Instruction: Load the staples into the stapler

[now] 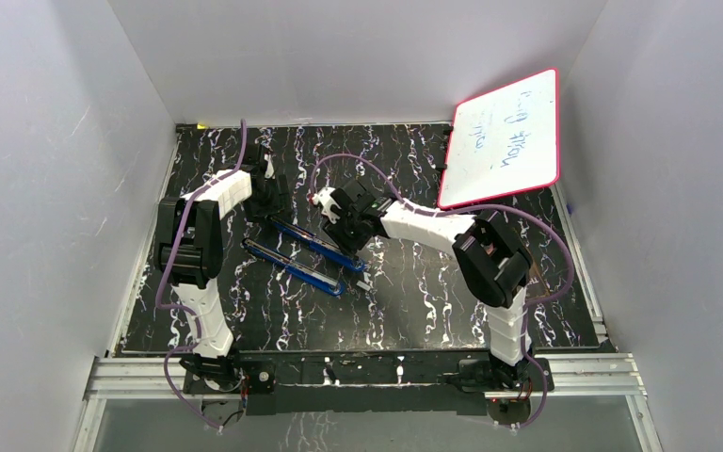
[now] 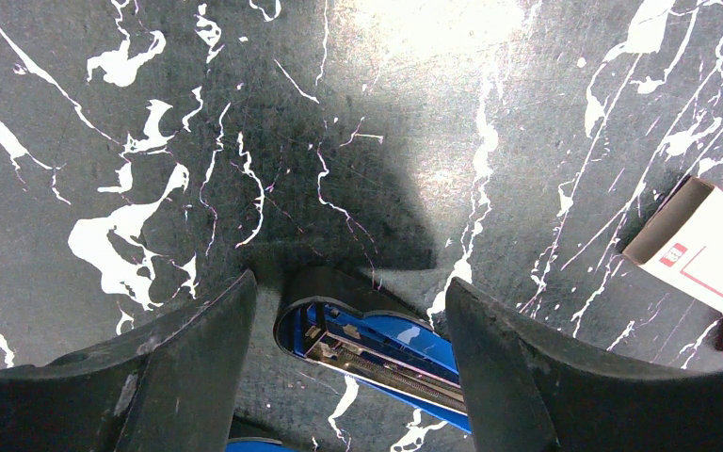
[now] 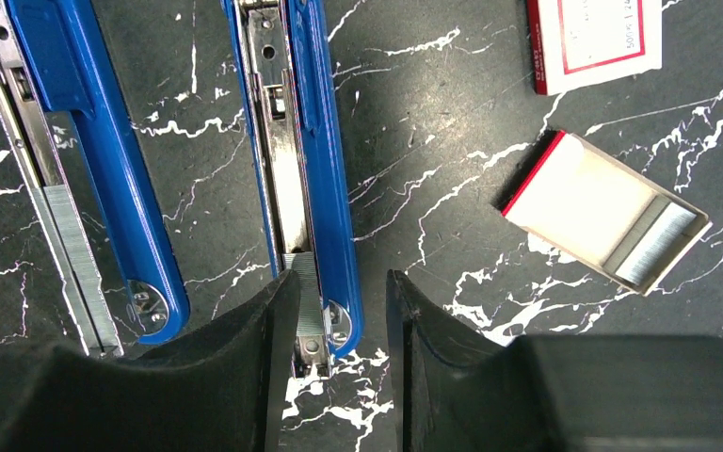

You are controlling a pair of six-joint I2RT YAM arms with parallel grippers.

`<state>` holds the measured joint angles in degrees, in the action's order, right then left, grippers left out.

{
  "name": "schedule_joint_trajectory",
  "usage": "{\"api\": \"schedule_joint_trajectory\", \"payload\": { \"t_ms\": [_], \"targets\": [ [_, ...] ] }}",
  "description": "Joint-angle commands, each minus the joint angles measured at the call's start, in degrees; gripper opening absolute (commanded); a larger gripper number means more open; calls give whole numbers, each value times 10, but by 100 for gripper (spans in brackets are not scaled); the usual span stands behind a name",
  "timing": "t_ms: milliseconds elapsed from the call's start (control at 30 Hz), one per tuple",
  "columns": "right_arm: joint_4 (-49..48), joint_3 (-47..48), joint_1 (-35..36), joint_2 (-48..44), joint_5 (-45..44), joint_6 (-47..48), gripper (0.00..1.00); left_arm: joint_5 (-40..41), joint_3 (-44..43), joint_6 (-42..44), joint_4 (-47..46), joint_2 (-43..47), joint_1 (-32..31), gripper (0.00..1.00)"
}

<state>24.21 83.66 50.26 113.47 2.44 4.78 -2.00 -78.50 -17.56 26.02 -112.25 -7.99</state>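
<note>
Staples (image 3: 303,292) sit at the 6 o'clock end of the stapler (image 3: 325,141), right gripper (image 3: 341,282) slightly parted around them, left gripper (image 2: 350,281) gaping wide.

Table (image 1: 433,311) is black with white veining. Two blue staplers lie open side by side, set diagonally at mid-table: far stapler (image 1: 313,242) and near stapler (image 1: 292,266). Left gripper (image 1: 268,196) sits by the far stapler's left end. Right gripper (image 1: 339,226) is above the same stapler. A red-rimmed whiteboard (image 1: 504,137) leans at the right rear.
</note>
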Motion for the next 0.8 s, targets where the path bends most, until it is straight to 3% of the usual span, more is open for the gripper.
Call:
{"api": "schedule_joint_trajectory", "payload": {
  "t_ms": [0,500,633,767],
  "targets": [
    [39,-21,4,-26,-12,11,47,-12,-14,2,17,-1,-2,72],
    [25,-56,3,-72,-29,4,48,-6,-14,4,17,-2,-2,72],
    [-39,-99,3,-127,-42,-7,49,-4,-13,4,16,2,-1,72],
    [-166,-207,3,-215,-52,-19,50,0,-8,7,10,12,-2,72]
  ]
}}
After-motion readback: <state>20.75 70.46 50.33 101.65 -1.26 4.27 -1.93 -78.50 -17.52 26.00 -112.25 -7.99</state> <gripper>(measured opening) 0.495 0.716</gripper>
